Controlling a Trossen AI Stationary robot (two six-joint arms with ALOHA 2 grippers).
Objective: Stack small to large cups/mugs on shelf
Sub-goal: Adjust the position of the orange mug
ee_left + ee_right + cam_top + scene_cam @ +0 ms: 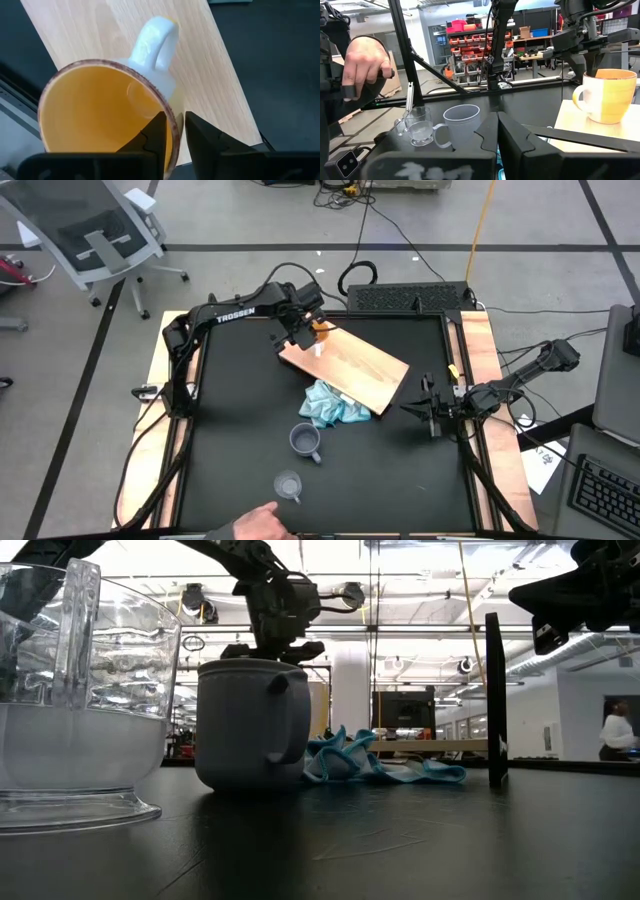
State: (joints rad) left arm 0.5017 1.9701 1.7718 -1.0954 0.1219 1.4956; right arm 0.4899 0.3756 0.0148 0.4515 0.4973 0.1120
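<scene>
Pinching the rim of the orange mug (107, 107), the left gripper (172, 131) has one finger inside the mug and one outside against its wall, so the jaws are clamped on it. The mug's white handle (159, 40) points away from the wrist, and the mug sits over the far end of the shelf (345, 367), the light-wood board lying at an angle on the black table (240, 410). From the right wrist view the mug (607, 96) stands upright on the board, with the left gripper coming down onto its rim from above.

Touching the near edge of the board lies a crumpled light blue cloth (332, 406). Just in front of the cloth stands the grey-blue mug (305, 441), upright, and nearer the front edge the clear cup (288, 485), apart from it. A person's hand (262, 523) rests at the table's front edge beside the clear cup.

The right gripper (432, 410) waits at the right side of the table, well apart from the cups, its fingers drawn together on nothing.
</scene>
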